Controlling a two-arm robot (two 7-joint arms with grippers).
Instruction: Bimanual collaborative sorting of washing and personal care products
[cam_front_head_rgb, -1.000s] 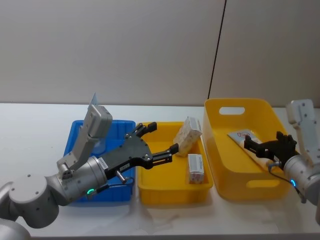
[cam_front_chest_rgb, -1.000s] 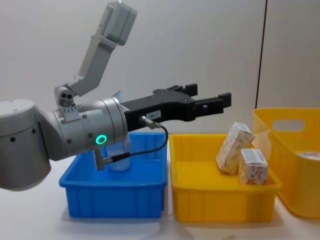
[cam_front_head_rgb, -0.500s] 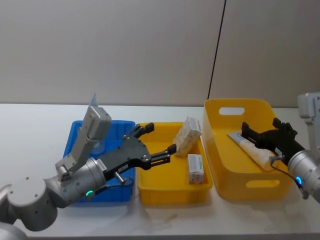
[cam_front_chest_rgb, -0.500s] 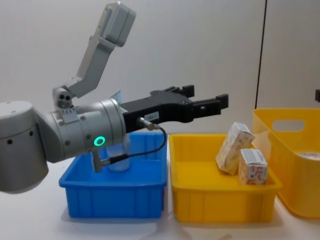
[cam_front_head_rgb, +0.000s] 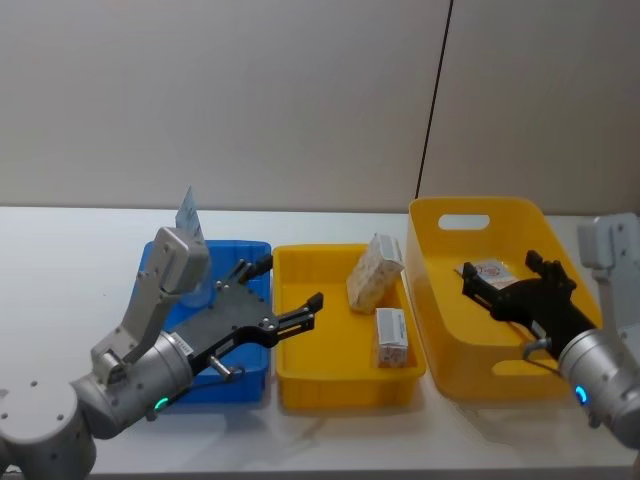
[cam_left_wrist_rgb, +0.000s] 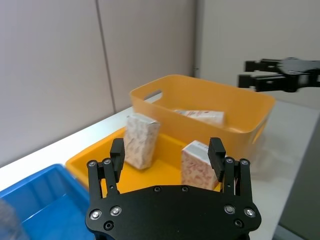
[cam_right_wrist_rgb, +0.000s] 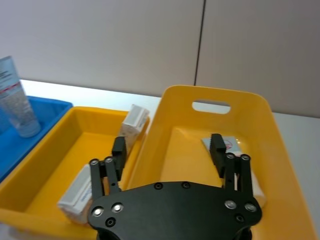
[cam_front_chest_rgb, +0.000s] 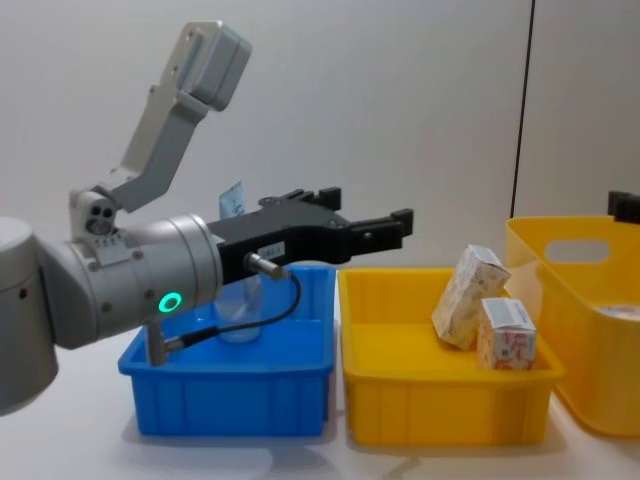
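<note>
Leaning carton (cam_front_head_rgb: 374, 272) at far-right of mid tray (cam_front_head_rgb: 325, 350), flat carton (cam_front_head_rgb: 391, 336) just nearer in same tray. White tube (cam_left_wrist_rgb: 200, 116), red logo, lies in big bin (cam_front_head_rgb: 470, 375) right of mid tray. Pale tube (cam_right_wrist_rgb: 15, 97), red stripe, upright in blue bin (cam_front_chest_rgb: 230, 395) left of mid tray. Left claw (cam_front_head_rgb: 288, 281) over mid tray's left rim, jaws apart, empty. Right claw (cam_right_wrist_rgb: 167, 145) right of mid tray, above big bin, jaws apart, empty, white tube beneath. Step reads as between picks; next calls for fresh target, descent with jaws wide. Print unreadable

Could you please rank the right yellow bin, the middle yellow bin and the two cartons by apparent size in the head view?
1. right yellow bin
2. middle yellow bin
3. leaning carton
4. standing carton
</note>
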